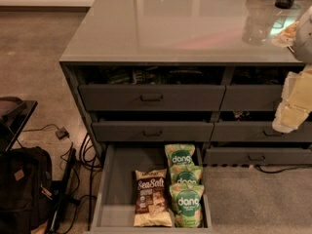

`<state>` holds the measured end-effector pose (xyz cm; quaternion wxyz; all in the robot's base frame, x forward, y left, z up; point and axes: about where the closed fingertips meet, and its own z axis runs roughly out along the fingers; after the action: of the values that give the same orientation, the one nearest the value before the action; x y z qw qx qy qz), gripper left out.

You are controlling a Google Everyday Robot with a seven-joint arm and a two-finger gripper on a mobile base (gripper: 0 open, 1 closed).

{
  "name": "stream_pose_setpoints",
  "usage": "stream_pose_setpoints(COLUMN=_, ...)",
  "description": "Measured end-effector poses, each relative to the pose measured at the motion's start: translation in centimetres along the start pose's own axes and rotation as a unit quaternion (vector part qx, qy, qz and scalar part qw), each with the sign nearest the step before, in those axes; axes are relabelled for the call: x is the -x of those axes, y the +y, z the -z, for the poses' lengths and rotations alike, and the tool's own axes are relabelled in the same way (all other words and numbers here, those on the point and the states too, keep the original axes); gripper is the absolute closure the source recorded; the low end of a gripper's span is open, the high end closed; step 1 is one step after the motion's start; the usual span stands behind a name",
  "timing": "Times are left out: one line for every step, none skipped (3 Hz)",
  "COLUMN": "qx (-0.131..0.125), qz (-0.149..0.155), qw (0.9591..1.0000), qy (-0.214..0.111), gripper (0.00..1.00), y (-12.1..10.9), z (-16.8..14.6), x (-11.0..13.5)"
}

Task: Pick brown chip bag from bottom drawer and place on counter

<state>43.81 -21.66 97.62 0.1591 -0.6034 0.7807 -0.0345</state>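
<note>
Tool [294, 104] sits at the right frame edge, pale, level with the upper drawer fronts of the right stack. Grip state: cannot tell. Brown chip bag [151, 197] lies flat in the pulled-out bottom drawer [117, 189], just beside three green bags [185, 184] on their left. Glossy table [170, 28] above.

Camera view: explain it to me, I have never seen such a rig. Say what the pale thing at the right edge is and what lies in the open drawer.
One camera looks down at a drawer cabinet; its mounting is unknown. The pale thing is the robot's arm ending in its gripper, at the right edge before the right-hand drawers, holding none of the bags. The bottom drawer is pulled open: the brown chip bag lies flat beside three green bags. The counter above is glossy.
</note>
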Motion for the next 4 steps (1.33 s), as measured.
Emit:
stream_pose_setpoints(qx=-0.005, qz=0.005, qw=1.0, qy=-0.002, gripper=0.0, y=0.1, z=0.1, x=0.3)
stream_pose_setpoints(qx=-0.001, qz=0.044, qw=0.9982, qy=-0.04, gripper=0.0, y=2.8, z=-2.0, x=1.5)
stream_pose_setpoints(qx=0.055, qz=0.093, qw=0.986, qy=-0.127, gripper=0.0, y=6.8, z=-10.8, x=4.1)
stream_pose_setpoints(qx=0.141, qz=0.12, qw=0.9609, qy=-0.206, gripper=0.0, y=12.1, z=-23.0, x=7.9)
